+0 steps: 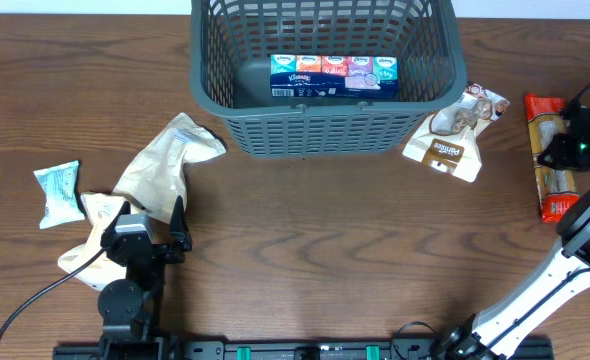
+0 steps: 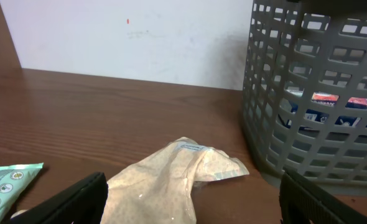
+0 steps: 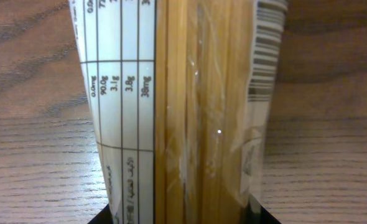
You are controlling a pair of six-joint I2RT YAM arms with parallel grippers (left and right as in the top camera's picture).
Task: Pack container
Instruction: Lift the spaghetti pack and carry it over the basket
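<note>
The left arm sits folded at the near left, left end effector (image 1: 143, 222) held well above the table, its fingers (image 2: 78, 198) spread wide. The right arm stretches to the far right, right end effector (image 1: 575, 145) pointing down, closed on the spaghetti pack.

The container (image 1: 325, 135) is a large dark grey plastic basket, rectangular, with slotted lattice walls and a thick rim. It stands upright with its top open. It is ahead and to the right of the left gripper's fingers (image 2: 78, 198), its near corner just beyond the right-hand finger and not touching it. From the right gripper (image 1: 573, 148) it is well apart, off to the left. A flat multi-coloured pack (image 1: 333, 76) lies on its floor.
</note>
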